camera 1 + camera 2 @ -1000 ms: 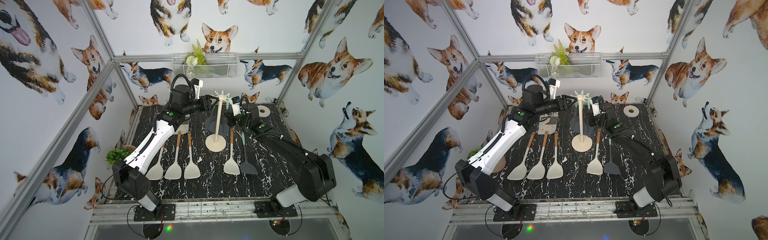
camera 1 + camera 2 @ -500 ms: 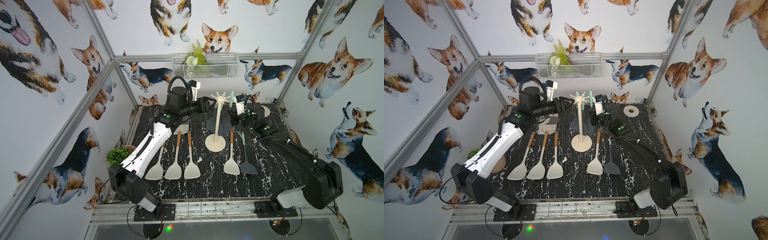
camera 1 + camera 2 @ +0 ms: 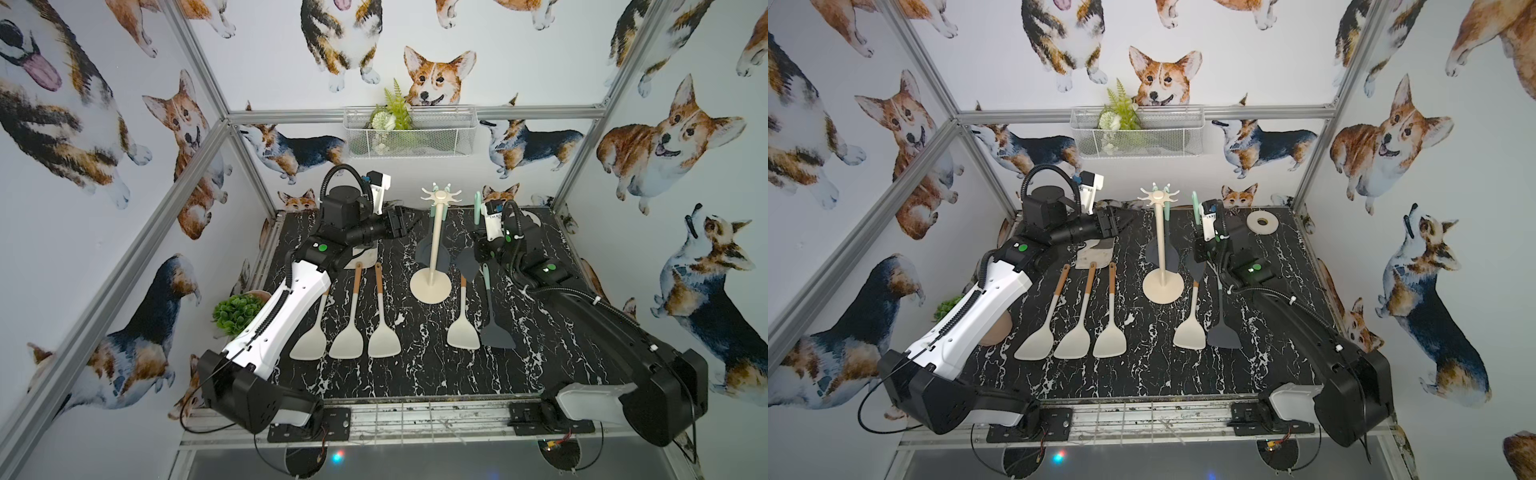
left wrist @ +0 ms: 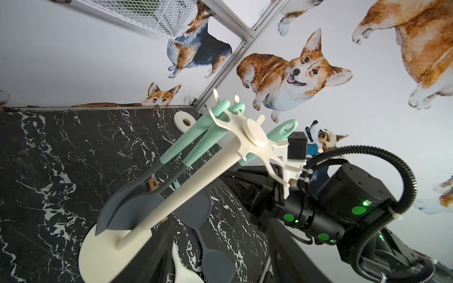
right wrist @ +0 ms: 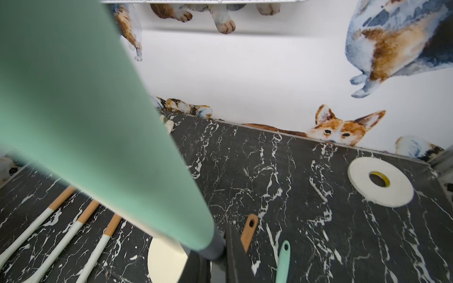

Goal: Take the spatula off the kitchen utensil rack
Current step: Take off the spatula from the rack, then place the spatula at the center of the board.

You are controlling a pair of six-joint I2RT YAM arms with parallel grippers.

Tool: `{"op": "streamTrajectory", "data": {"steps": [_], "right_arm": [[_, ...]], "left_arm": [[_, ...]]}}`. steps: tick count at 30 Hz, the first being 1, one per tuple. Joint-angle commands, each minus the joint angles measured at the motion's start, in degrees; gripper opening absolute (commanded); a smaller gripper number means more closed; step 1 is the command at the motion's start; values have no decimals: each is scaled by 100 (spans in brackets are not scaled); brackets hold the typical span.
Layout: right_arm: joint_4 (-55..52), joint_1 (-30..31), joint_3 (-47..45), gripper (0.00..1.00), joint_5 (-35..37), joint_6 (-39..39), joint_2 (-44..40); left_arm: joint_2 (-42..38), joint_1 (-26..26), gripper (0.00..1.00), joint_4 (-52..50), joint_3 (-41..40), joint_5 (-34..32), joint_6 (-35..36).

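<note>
Corgi-print walls box in the black marbled tabletop, and the kitchen utensil rack stands upright near its middle. My right gripper is clamped tight on the spatula, pinching it where the mint handle meets the dark neck. In both top views the spatula hangs upright just right of the rack, its loop end apart from every hook of the star crown and its dark blade off the table. So I judge the lift-off itself done. All that seems left is to carry the spatula clear and perhaps lay it by the dark spatula lying on the right. Two other mint-handled spatulas hang from the crown, their blades close against the pole. My left gripper sits left of the crown, apart from the pole and holding nothing; how wide its jaws stand I cannot tell. I find no readable writing. The tape roll at the far right looks blank, and a dark mark on my right wrist's white camera housing is too small to read.
</note>
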Motion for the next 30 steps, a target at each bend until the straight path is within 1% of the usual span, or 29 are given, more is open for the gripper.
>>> {"op": "streamTrajectory", "data": {"steps": [1,4,8,9,11,13,14,16,19,24,26,30], "right_arm": [[-433,-67,-262,0,-202,275,-504],[-859,-130,-499,0,-656,389,-1117],[-1023,-151,-892,0,-1802,656,-1758],[-946,-150,-1001,0,-2124,769,-1857],[-647,-136,-1226,0,-3036,1010,-1967],[-350,-56,-1391,0,-3671,1216,-1932],[-243,29,-1433,0,-3862,1268,-1895],[-80,251,-1478,0,-4033,1359,-1787],[141,724,-1426,0,-4190,1403,-1509],[-82,1525,-1018,0,-4006,1104,-1022],[-103,1705,-896,0,-3984,1051,-884],[7,1813,-766,0,-4059,1094,-694]], "left_arm": [[-317,15,67,164,-370,67,575],[-663,22,69,165,-815,57,966],[-1047,20,71,283,-1353,250,1383],[-1118,21,71,363,-1476,344,1424],[-1226,28,71,723,-1736,648,1431],[-1277,12,71,1117,-1932,982,1285],[-1278,2,71,1355,-2029,1175,1174],[-1263,-54,71,1726,-2166,1488,1044],[-1204,-145,71,2186,-2420,1888,1108],[-1028,-271,70,2475,-2555,2397,1082],[-988,-382,69,2472,-2541,2571,1133],[-937,-529,66,2369,-2509,2687,1274]]}}
